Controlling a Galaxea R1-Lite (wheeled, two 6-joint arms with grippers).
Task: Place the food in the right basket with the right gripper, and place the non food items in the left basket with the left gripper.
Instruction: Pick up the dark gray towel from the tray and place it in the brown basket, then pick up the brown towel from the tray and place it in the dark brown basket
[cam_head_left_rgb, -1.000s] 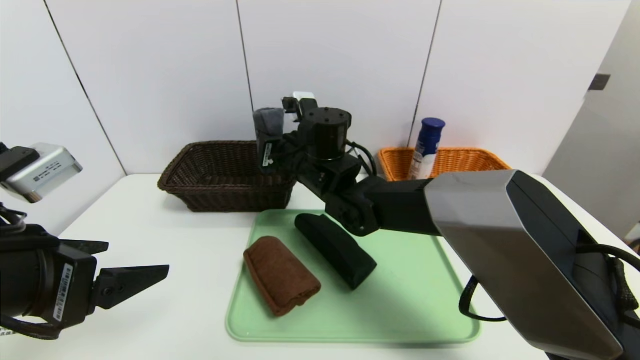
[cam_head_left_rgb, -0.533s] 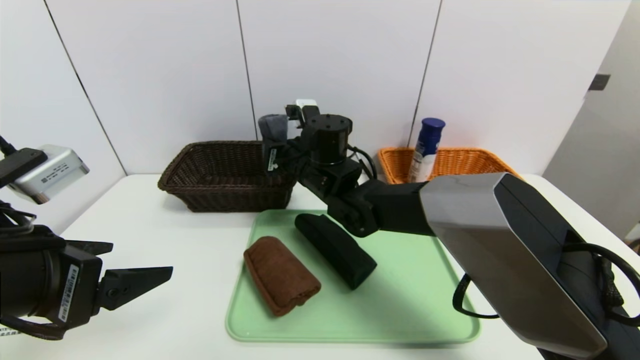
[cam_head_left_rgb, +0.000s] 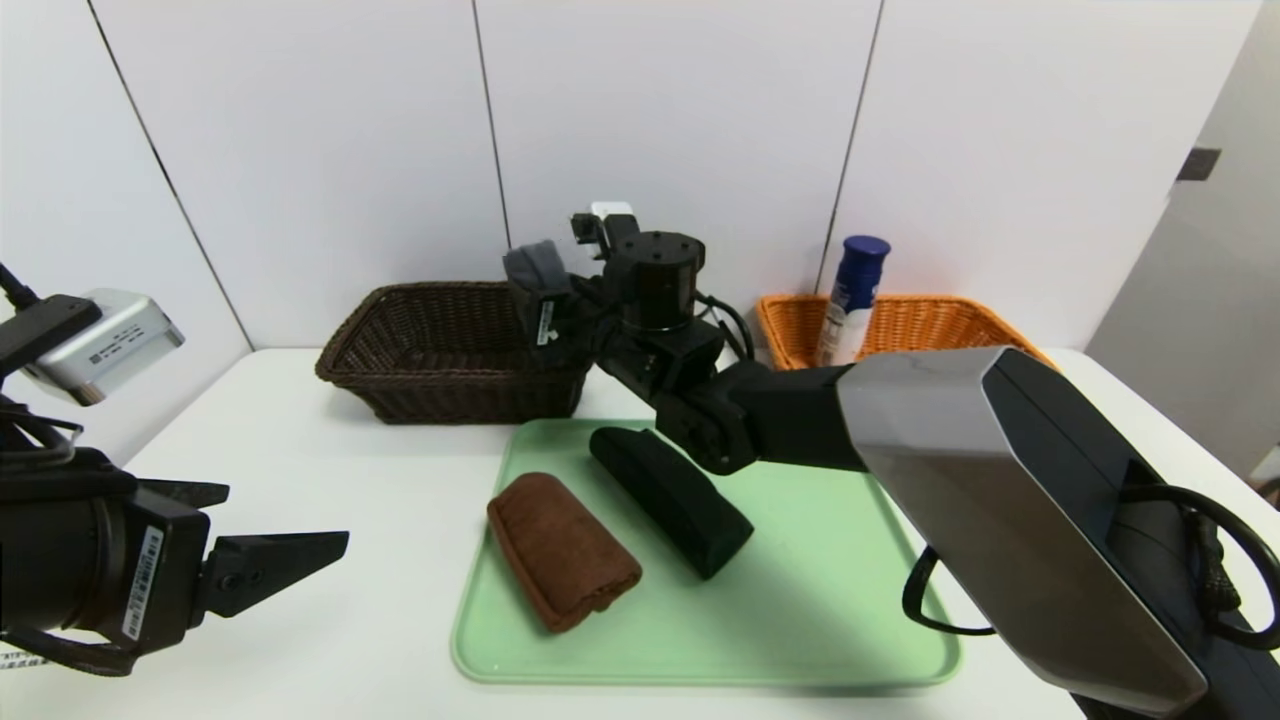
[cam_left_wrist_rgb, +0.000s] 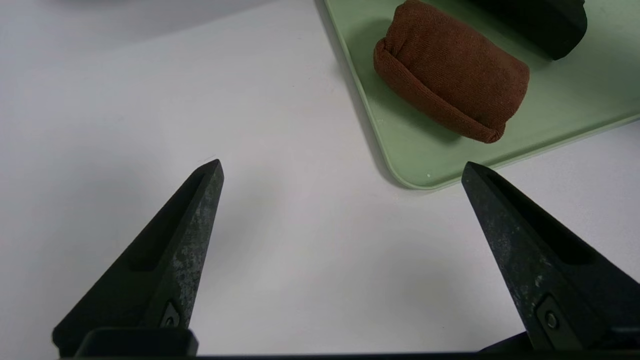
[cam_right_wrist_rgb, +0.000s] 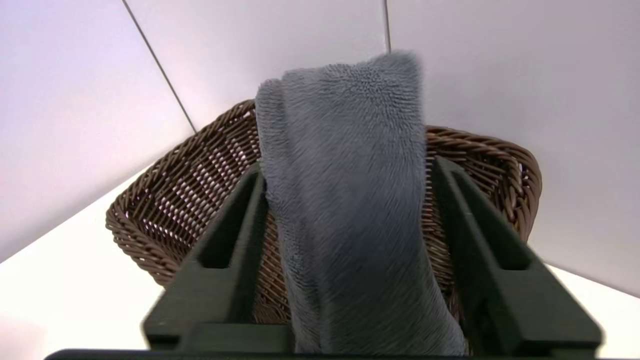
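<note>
Right wrist view: right gripper (cam_right_wrist_rgb: 345, 210) releases grey towel (cam_right_wrist_rgb: 345, 200) upright over brown basket (cam_right_wrist_rgb: 200, 190).

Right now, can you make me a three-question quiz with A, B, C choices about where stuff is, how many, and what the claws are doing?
1. Where is the blue bottle?
A. on the tray
B. in the orange basket
C. in the brown basket

2. How many rolls lie on the tray?
A. one
B. two
C. four

3. What is the right claw doing?
A. letting go of a grey towel
B. holding nothing
C. pressing on the tray

Answers:
1 B: the bottle stands inside the orange basket.
2 B: a brown roll and a black roll.
3 A: the grey towel is coming free of its fingers, by the brown basket.
</note>
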